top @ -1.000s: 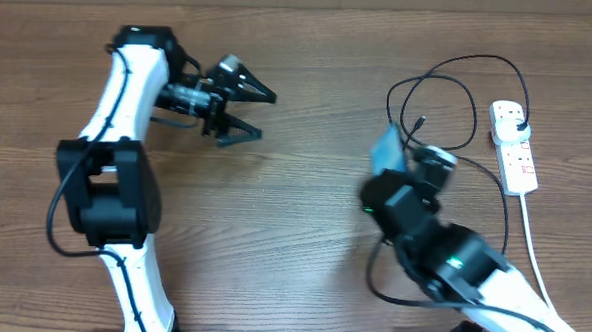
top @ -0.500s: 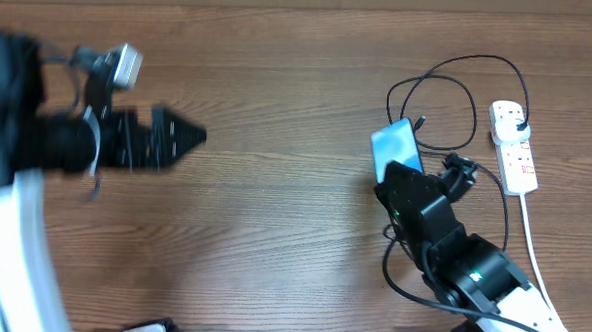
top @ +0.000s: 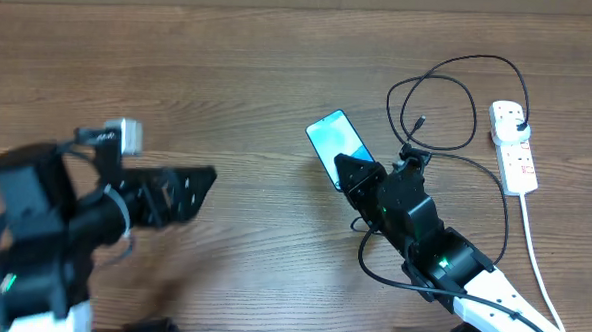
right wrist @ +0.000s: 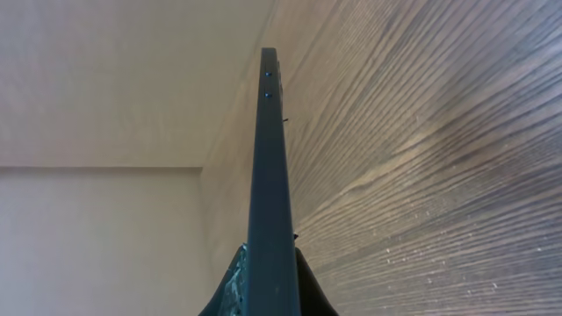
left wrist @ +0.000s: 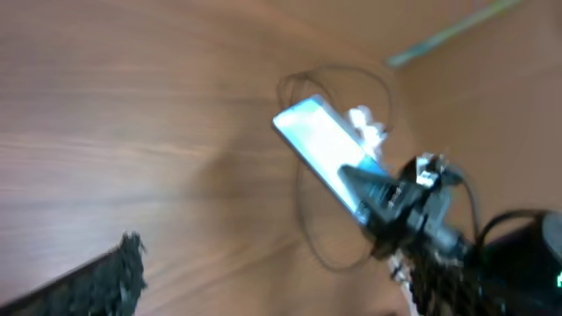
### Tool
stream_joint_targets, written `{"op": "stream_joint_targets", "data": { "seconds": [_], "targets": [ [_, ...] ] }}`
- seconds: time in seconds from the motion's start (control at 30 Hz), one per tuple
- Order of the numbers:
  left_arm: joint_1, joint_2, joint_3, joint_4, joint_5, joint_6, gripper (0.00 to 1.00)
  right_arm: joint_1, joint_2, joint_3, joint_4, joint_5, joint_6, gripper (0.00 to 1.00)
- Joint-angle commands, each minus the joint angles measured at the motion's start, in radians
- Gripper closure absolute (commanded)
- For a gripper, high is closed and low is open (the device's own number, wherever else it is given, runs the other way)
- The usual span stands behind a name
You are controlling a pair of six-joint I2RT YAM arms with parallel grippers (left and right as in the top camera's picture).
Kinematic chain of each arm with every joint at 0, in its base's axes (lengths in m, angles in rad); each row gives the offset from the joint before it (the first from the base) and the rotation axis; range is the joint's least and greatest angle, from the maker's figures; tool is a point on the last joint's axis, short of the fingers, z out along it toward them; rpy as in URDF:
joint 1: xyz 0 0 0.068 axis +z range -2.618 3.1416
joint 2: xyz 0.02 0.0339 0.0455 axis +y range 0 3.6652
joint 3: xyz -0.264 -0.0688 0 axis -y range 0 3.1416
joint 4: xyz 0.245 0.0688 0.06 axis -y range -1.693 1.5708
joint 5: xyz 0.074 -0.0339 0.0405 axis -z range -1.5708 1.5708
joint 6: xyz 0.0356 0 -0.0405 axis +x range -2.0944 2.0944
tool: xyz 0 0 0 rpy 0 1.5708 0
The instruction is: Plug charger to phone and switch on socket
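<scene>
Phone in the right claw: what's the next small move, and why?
Probably hand the phone to the left claw: the right claw grips only one end and holds it raised, while the charger tip lies loose on the wood.

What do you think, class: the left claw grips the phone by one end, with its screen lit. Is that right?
Not quite. It is the right claw that grips the phone by one end, with its screen lit. The overhead view shows this; the left claw is far from it.
</scene>
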Motion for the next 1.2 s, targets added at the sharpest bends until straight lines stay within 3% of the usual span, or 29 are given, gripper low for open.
{"op": "stream_joint_targets", "data": {
  "seconds": [0.0, 0.07, 0.17, 0.37, 0.57, 0.87, 1.17],
  "targets": [
    [-0.009, 0.06, -0.197, 0.227, 0.326, -0.357, 0.0, -0.016, -0.01, 0.01, 0.023, -0.018, 0.003, 0.96],
    [-0.024, 0.14, -0.312, 0.406, 0.365, -0.592, 0.0, -0.027, -0.009, 0.01, 0.031, -0.018, 0.044, 0.96],
    [-0.089, 0.263, -0.389, 0.536, 0.372, -0.823, 0.0, -0.027, -0.009, 0.01, 0.033, -0.02, 0.141, 0.96],
    [-0.268, 0.42, -0.393, 0.811, 0.369, -1.03, 0.02, -0.027, 0.045, 0.01, 0.038, -0.057, 0.317, 0.96],
    [-0.396, 0.497, -0.393, 1.064, 0.285, -1.247, 0.02, -0.027, 0.106, 0.01, 0.083, -0.186, 0.341, 0.96],
    [-0.426, 0.51, -0.393, 1.135, 0.266, -1.271, 0.22, -0.027, 0.114, 0.01, 0.09, -0.257, 0.5, 0.96],
    [-0.425, 0.51, -0.393, 1.135, 0.258, -1.261, 0.23, -0.027, 0.114, 0.01, 0.127, -0.303, 0.497, 0.96]
  ]
}}
